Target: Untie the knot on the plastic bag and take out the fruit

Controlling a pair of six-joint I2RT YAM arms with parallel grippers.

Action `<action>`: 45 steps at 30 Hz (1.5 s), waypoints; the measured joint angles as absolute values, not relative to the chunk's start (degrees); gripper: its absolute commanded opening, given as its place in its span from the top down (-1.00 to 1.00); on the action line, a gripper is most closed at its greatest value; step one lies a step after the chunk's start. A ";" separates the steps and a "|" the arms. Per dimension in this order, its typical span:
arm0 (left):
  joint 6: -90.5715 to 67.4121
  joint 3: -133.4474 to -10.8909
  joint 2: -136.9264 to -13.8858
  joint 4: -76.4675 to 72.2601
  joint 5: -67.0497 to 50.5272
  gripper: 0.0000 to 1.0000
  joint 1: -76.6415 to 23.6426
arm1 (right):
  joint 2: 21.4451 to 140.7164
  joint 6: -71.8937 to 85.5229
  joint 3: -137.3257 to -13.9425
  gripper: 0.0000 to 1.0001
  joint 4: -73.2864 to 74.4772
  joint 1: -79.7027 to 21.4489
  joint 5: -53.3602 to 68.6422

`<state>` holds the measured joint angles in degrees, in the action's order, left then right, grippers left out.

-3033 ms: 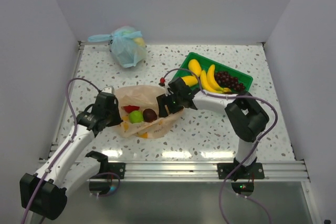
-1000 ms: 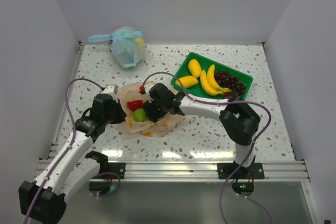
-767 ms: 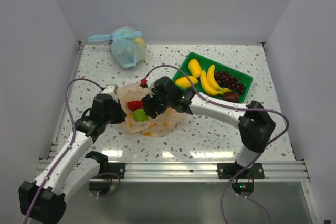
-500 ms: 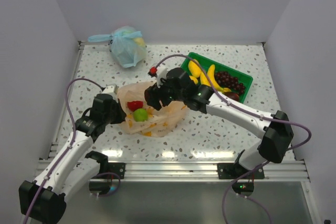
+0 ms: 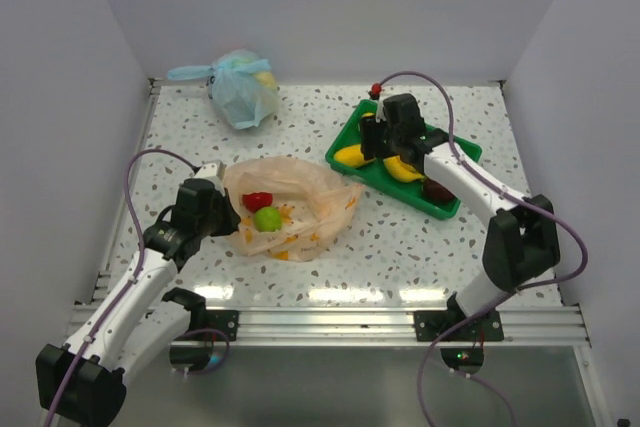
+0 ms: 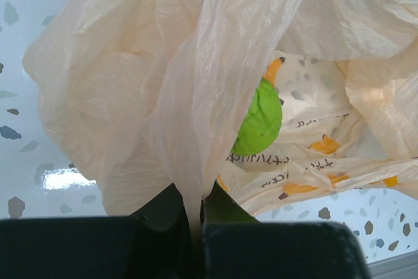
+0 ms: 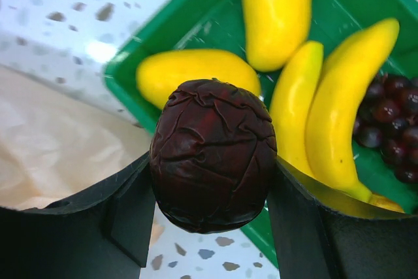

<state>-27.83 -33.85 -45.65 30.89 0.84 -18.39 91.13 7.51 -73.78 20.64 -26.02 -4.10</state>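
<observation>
plastic bag (image 5: 300, 209) lies slumped at the middle-left of the table (image 5: 400, 247) in the top view. its mouth gapes, so the untying looks done and the emptying is the step in hand. a green lime (image 5: 266, 219) and a red apple (image 5: 257, 200) lie inside it. the left gripper (image 5: 222, 209) sits at the bag's left edge. the right gripper (image 5: 375, 142) hangs over the left part of the green tray (image 5: 468, 159), well apart from the bag. a light blue bag (image 5: 240, 87) rests at the far left corner.

left wrist view: the fingers are pressed together on a fold of the bag's thin wall, lifting it, and the lime shows through the gap beyond.

right wrist view: the jaws are clamped on a wrinkled dark maroon fruit (image 7: 212, 155), held above the tray's corner. a mango (image 7: 277, 11), another yellow piece (image 7: 192, 73), bananas (image 7: 339, 102) and grapes (image 7: 392, 115) lie in the tray.

next, as i read it, the right arm should lower over a bare patch inside the rim and part its jaws to release the fruit. it can then go back for the lime or the apple, with the left pinch propping the mouth open.
</observation>
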 measured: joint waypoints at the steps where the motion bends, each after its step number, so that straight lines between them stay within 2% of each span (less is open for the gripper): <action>1: -27.83 -33.85 -45.65 30.87 0.84 0.98 -18.39 | 92.68 7.62 -73.45 0.31 20.78 -24.93 -4.23; 4: -27.83 -33.85 -45.65 30.87 0.84 0.97 -18.39 | 97.30 8.08 -73.01 -0.05 21.74 -22.85 -4.62; 5: -27.83 -33.85 -45.65 30.87 0.84 0.98 -18.39 | 98.37 8.21 -73.01 -0.48 22.04 -22.55 -4.71; 8: -27.83 -33.85 -45.65 30.87 0.84 0.96 -18.39 | 100.57 9.19 -72.84 -0.91 23.14 -22.09 -5.04; 9: -27.83 -33.85 -45.65 30.89 0.86 0.95 -18.39 | 100.66 9.32 -72.75 -0.96 23.22 -22.06 -4.99; 16: -27.83 -33.85 -45.65 30.89 0.86 0.94 -18.39 | 99.00 9.61 -72.75 -0.97 23.20 -22.09 -3.29; 21: -27.83 -33.85 -45.63 30.87 0.86 0.94 -18.39 | 93.45 10.94 -72.73 -0.96 23.09 -23.94 -0.58; 30: -27.83 -33.85 -45.65 30.87 0.84 0.94 -18.39 | 86.94 16.71 -72.79 -0.96 18.50 -39.22 5.32; 35: -27.83 -33.85 -45.65 30.87 0.84 0.94 -18.39 | 89.41 21.26 -73.76 -0.96 14.68 -46.72 8.82; 45: -27.83 -33.85 -45.63 30.87 0.86 0.95 -18.39 | 105.12 28.27 -76.01 -0.89 7.42 -56.62 11.05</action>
